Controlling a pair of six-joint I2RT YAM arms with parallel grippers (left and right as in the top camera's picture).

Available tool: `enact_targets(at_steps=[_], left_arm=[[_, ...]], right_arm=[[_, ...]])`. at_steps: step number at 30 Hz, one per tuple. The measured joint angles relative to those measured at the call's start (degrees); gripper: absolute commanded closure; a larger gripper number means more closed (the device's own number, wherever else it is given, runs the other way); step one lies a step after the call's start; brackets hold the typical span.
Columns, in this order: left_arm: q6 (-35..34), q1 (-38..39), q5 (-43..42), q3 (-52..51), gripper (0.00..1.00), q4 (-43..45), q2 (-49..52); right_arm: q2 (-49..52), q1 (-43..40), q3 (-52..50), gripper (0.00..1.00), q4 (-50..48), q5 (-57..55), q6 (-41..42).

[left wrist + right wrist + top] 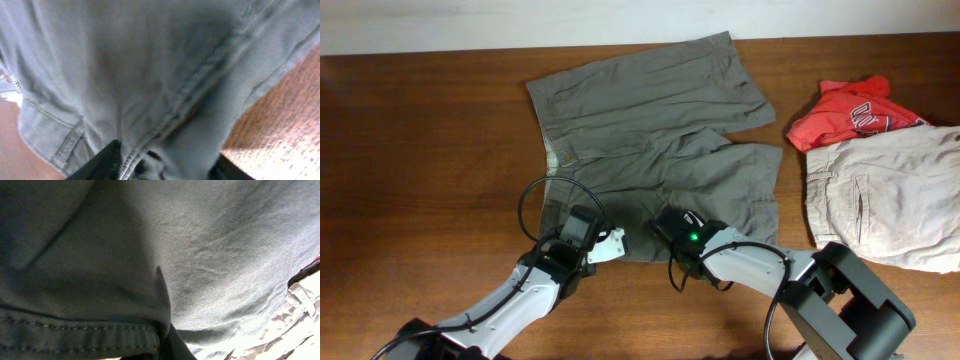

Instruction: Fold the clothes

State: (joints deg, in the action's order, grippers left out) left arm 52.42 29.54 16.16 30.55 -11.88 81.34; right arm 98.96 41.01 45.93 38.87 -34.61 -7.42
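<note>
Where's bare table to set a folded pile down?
Widest bare table lies left of the olive shorts. Narrow strip between them and the red T-shirt and beige shorts. Crowded: near edge, at left hand and right hand.

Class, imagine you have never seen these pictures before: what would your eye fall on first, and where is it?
The big olive-grey shorts lie spread out across the middle of the brown table, and their cloth fills both wrist views. The left arm and right arm reach their near edge side by side. At the right, a bright red T-shirt lies bunched next to pale beige shorts.
</note>
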Motion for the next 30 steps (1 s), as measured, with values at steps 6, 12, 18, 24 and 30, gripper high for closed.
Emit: enact_targets(at_steps=[6, 12, 18, 24, 30], left_arm=[[-0.26, 0.0, 0.17, -0.24, 0.88, -0.04, 0.96], [-2.12, 0.0, 1.53, -0.46, 1.0, -0.2, 0.79], [-8.7, 0.0, 2.69, -0.44, 1.0, -0.52, -3.02], [-13.31, 0.0, 2.99, 1.07, 1.0, -4.79, -9.11], [-15.23, 0.0, 3.85, 3.39, 1.0, -11.85, -17.0]], right_arm=[[0.02, 0.0, 0.04, 0.93, 0.26, 0.04, 0.98], [0.02, 0.0, 0.07, 0.96, 0.52, 0.17, 1.79], [0.0, 0.0, 1.86, 0.96, 2.47, -0.04, 7.08], [-3.41, 0.0, 3.5, 0.96, 6.64, 0.09, 9.4], [-15.19, 0.0, 6.1, 0.96, 9.57, 2.69, 10.25]])
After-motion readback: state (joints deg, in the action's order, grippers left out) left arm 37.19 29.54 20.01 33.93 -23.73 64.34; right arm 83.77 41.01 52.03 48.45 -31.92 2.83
